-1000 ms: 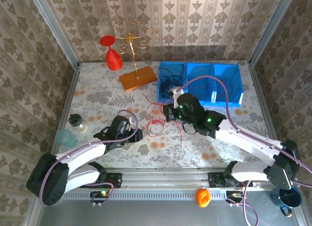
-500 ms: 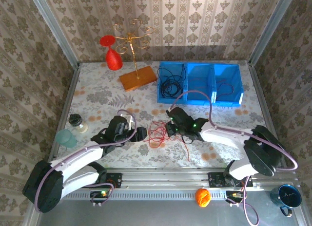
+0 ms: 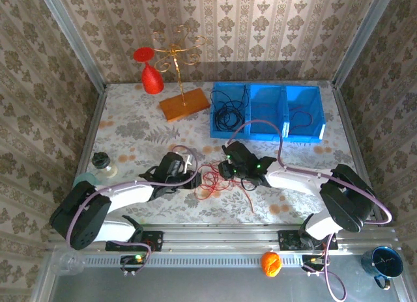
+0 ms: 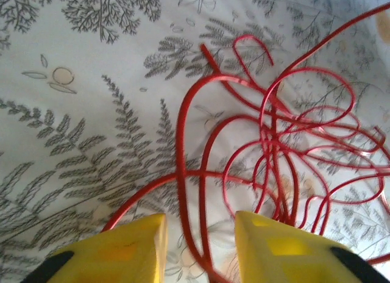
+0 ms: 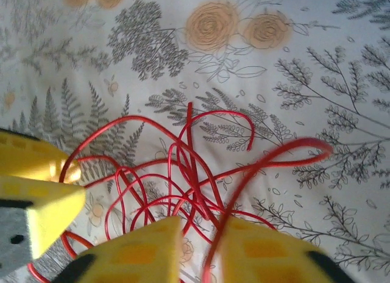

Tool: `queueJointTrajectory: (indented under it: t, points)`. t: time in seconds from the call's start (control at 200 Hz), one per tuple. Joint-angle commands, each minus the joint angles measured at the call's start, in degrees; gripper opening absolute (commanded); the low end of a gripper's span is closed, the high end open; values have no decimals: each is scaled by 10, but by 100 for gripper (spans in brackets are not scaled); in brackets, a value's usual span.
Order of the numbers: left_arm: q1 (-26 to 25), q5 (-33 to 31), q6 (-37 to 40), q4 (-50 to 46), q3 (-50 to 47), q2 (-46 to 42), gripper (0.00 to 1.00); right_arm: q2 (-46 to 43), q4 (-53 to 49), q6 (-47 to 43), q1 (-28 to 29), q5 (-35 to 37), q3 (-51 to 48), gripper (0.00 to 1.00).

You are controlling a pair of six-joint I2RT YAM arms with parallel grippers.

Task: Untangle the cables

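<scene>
Spanning the frame, the table (image 3: pixel 130 129) carries blue bins (image 3: pixel 268 113) at upper right. Both arms reach to centre frame, their tips near each other. The left gripper (image 3: pixel 190 179) stands part open, two strands of the red cables (image 3: pixel 210 179) passing unclamped between its fingers. The right gripper (image 3: pixel 226 169) stands narrowly apart, a strand lying in the gap. The red cables form a loose tangle on the table between the two, one end trailing toward lower right. The black cables (image 3: pixel 226 113) lie in the leftmost bin.

Hazards:
- Closing both on one loop and pulling apart would likely tighten the knot.
- The fingers may collide.
- A thin strand may slip free, or the whole tangle may drag.
</scene>
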Motion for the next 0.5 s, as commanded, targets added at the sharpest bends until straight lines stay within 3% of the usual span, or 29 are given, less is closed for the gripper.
queueJointTrajectory:
  t: [0.0,0.09,0.305,0.49]
  points:
    - [-2,-5,9,18,17,0,18,-16,-1,-3,-3,6,-4,7]
    - [-2,-23,12,2,15,-16,0,-49,-20,-12,-3,20,-2,1]
    - [11,-89,8,-83,12,-87,0,-202,-108,-67,-10,105,26,0]
    - [45,-101,6,-137,3,-171,0,-318,-165,-101,-70,139,62,0]
